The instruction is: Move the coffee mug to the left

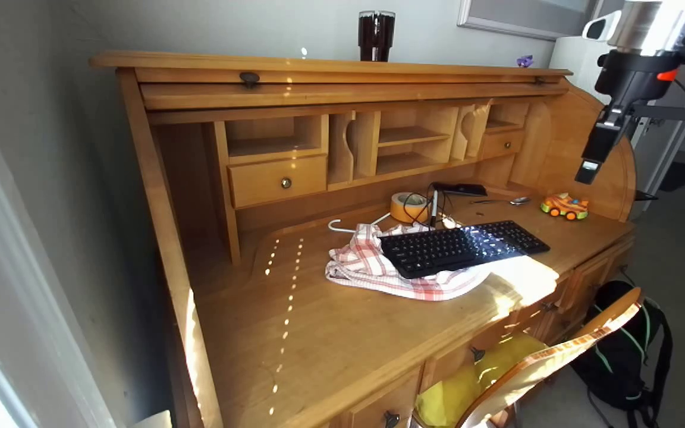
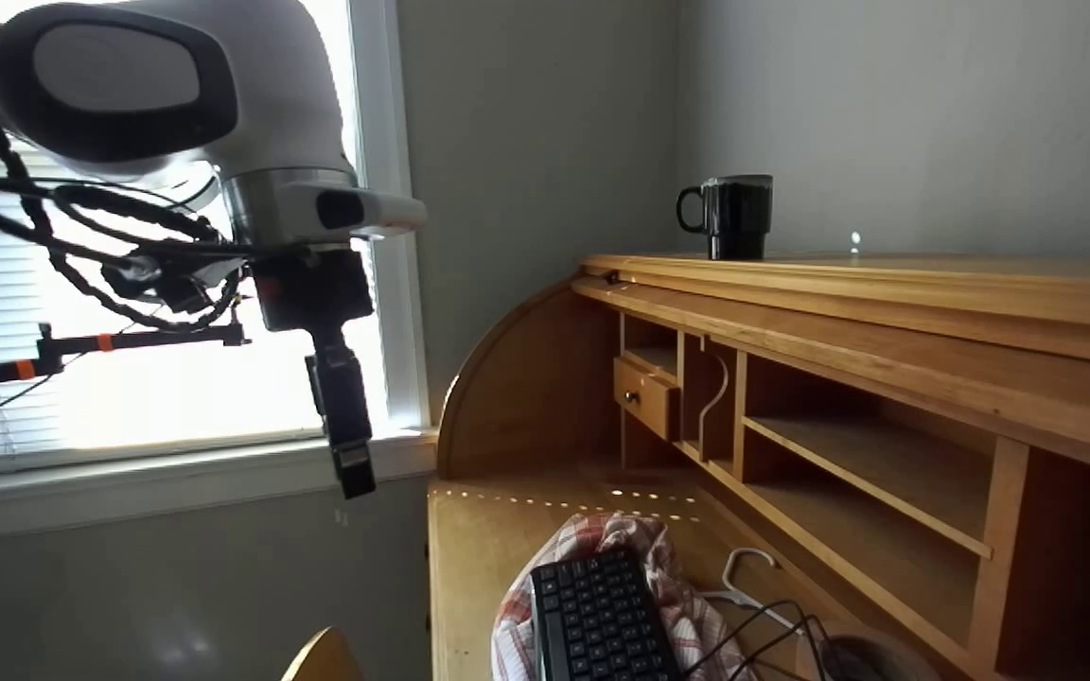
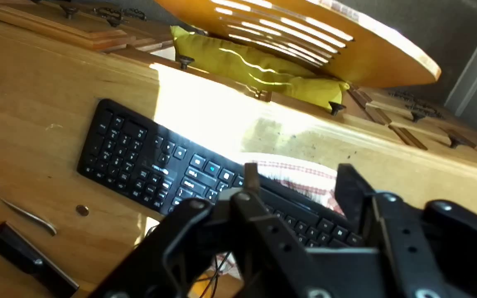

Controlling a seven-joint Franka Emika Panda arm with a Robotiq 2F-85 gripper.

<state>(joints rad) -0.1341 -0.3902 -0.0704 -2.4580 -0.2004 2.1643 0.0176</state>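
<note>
The coffee mug point(image 2: 739, 218) is glossy black and stands upright on the desk's top ledge, its handle pointing left in that exterior view. It also shows in an exterior view as a dark cylinder point(image 1: 376, 35) on the top ledge, with no handle visible. It is out of the wrist view. My gripper point(image 3: 296, 174) is open, its two fingers wide apart with nothing between them. It hangs in the air, apart from and lower than the mug, in both exterior views point(image 1: 587, 171) point(image 2: 356, 478). In the wrist view the fingers are seen over the keyboard.
A wooden rolltop desk point(image 1: 295, 333) holds a black keyboard point(image 1: 461, 246) on a checked cloth point(image 1: 366, 270), a tape roll point(image 1: 409, 208), a toy car point(image 1: 565, 206), a spoon point(image 1: 519, 201) and a white hanger point(image 2: 744, 586). A wooden chair point(image 1: 556, 362) stands in front.
</note>
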